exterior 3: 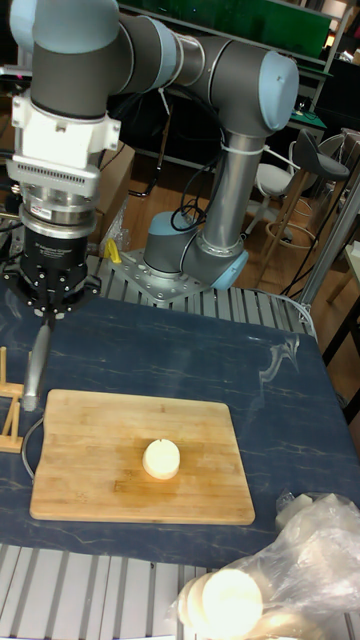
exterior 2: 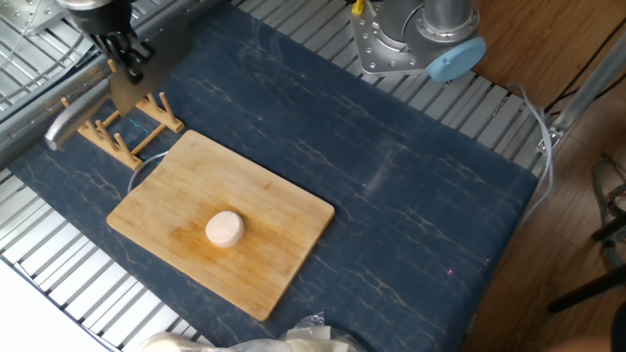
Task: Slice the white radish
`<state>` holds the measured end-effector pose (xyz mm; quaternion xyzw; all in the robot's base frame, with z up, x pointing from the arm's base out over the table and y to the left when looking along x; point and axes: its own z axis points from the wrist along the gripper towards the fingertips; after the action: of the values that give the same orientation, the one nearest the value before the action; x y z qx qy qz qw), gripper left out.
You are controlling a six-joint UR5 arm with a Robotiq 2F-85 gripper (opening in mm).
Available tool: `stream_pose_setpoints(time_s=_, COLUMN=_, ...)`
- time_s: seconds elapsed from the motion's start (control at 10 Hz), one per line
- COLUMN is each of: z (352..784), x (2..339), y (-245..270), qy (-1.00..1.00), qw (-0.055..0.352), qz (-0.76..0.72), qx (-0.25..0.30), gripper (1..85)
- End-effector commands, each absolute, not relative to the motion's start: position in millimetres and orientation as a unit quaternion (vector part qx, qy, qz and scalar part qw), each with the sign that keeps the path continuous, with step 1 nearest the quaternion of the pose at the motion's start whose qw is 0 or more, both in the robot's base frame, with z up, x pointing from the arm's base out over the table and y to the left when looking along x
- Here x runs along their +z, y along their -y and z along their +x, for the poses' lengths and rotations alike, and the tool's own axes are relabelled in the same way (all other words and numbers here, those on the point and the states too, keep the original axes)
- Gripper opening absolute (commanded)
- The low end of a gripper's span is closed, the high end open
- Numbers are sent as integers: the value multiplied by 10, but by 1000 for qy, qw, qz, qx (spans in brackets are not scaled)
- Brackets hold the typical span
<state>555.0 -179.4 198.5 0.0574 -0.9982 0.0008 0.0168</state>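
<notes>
The gripper hung over the wooden rack, jaws clamped on a knife. 1 white radish sat uncut on the board.

I see the white radish, one small cream-white round puck, uncut, lying flat on the wooden cutting board, near the board's middle, nothing touching it.

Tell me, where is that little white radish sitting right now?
The white radish sits alone near the middle of the wooden board in the fixed view, right of the small wooden rack and away from the gripper.
</notes>
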Motion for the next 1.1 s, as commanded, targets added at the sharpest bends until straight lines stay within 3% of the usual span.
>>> stream_pose_setpoints(time_s=0.0, z=5654, x=1998, y=1751, qy=990, qw=-5, qz=142, qx=-4, gripper=10)
stream_pose_setpoints(time_s=0.2, z=5760, x=2014, y=1517, qy=985, qw=-33, qz=165, qx=-45, gripper=10)
stream_pose_setpoints(time_s=0.3, z=5702, x=2021, y=1437, qy=988, qw=-23, qz=141, qx=-63, gripper=10)
stream_pose_setpoints(time_s=0.6, z=5799, x=2088, y=508, qy=997, qw=-17, qz=49, qx=-60, gripper=10)
stream_pose_setpoints(time_s=1.0, z=6082, x=2033, y=-89, qy=999, qw=-29, qz=5, qx=-34, gripper=10)
